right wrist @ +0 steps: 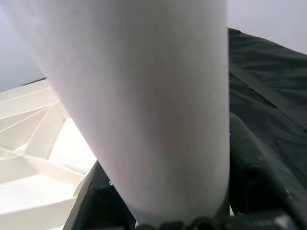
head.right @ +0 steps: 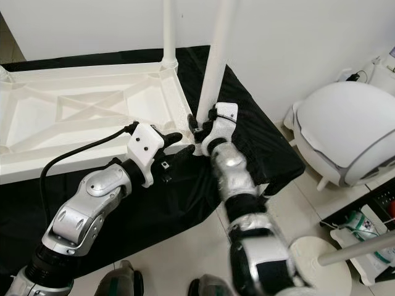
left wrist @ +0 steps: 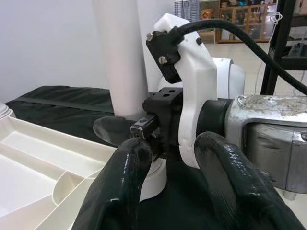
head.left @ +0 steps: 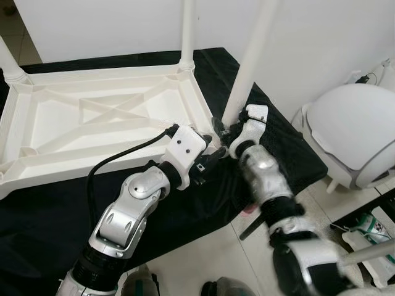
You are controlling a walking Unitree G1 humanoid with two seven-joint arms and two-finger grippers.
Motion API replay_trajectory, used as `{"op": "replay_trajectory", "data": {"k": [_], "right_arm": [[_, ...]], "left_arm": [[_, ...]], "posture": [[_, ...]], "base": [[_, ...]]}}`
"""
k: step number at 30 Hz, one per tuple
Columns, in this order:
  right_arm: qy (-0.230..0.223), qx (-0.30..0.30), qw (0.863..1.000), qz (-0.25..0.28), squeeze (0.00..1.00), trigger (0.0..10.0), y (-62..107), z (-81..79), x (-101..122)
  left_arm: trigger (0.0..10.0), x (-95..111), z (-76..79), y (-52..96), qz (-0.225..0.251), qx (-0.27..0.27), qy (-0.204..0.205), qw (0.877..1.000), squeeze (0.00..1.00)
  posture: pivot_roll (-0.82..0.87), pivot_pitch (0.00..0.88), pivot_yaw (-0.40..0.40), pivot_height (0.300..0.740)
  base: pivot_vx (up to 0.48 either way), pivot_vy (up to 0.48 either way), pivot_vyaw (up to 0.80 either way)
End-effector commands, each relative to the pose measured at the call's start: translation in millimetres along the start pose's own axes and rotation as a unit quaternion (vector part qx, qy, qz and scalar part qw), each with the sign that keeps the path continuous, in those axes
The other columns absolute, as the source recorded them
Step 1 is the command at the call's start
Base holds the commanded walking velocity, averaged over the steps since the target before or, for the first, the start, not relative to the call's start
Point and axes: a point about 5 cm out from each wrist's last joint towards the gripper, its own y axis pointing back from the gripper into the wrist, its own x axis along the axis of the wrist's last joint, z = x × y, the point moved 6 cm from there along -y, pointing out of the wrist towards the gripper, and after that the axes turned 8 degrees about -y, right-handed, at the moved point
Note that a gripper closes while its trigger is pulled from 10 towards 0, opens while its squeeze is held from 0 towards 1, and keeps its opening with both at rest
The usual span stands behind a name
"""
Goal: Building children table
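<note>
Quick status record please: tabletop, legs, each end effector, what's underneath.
tabletop: white tabletop lies upside down, ribs up
fitted legs: far right leg and far left leg stand in their corner sockets
leg in hand: near right leg, tilted, base at the near right corner
right end effector: shut on that leg's base
left end effector: beside the same corner, open
surface: black cloth
</note>
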Motion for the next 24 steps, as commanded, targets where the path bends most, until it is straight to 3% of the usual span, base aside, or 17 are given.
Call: {"op": "replay_trajectory", "data": {"k": [1,2,3,5,6,12,21,22,23,24], "right_arm": [[-0.028,-0.055,0.997,-0.038,0.00,10.0,8.6,23.7,-23],[-0.036,-0.047,0.998,-0.037,0.00,10.0,9.1,16.2,-23],[-0.042,-0.036,0.998,-0.031,0.61,10.0,9.1,9.4,-20],[-0.045,-0.027,0.998,-0.027,0.61,10.0,9.2,5.0,-18],[-0.048,-0.025,0.998,-0.024,1.00,10.0,9.2,5.1,-16],[-0.055,-0.024,0.998,-0.011,1.00,10.0,8.8,11.0,-7],[-0.059,0.030,0.998,0.012,1.00,10.0,12.0,1.8,8],[-0.063,0.044,0.997,0.013,0.96,10.0,14.1,1.9,9],[-0.064,0.052,0.997,0.012,0.64,10.0,16.0,3.4,10],[-0.064,0.052,0.997,0.012,0.64,10.0,16.0,3.4,10]], "left_arm": [[10.0,-3,3.5,-0.4,-0.003,-0.006,0.003,1.000,0.00],[10.0,-3,3.8,-0.5,-0.003,-0.006,0.003,1.000,0.00],[10.0,-3,3.7,-0.5,-0.003,-0.006,0.004,1.000,0.00],[10.0,-2,3.6,-0.5,-0.003,-0.005,0.004,1.000,0.00],[10.0,-3,3.3,-0.4,-0.003,-0.004,0.004,1.000,0.00],[10.0,-4,2.3,0.0,-0.005,-0.002,0.004,1.000,0.00],[10.0,-5,-1.7,1.2,-0.008,0.009,0.004,1.000,0.00],[10.0,-6,-3.3,1.5,-0.009,0.012,0.004,1.000,0.00],[10.0,-6,-4.6,1.7,-0.010,0.015,0.003,1.000,0.00],[10.0,-6,-4.6,1.7,-0.010,0.015,0.003,1.000,0.00]], "posture": [[-0.03,0.000,-0.046,0.740],[-0.02,0.000,-0.051,0.740],[-0.02,0.000,-0.052,0.740],[-0.02,0.000,-0.052,0.740],[-0.02,0.000,-0.053,0.740],[-0.02,0.000,-0.053,0.740],[-0.03,0.006,-0.049,0.740],[-0.03,0.011,-0.048,0.740],[-0.03,0.012,-0.047,0.740],[-0.03,0.012,-0.047,0.740]], "base": [[0.000,0.000,0.00],[0.000,0.000,0.00],[0.000,0.000,0.00],[0.000,0.000,0.00],[0.000,0.000,0.00],[0.000,0.000,0.00],[0.000,0.000,0.00],[0.000,0.000,0.00],[0.000,0.000,0.00],[0.000,0.000,0.00]]}}
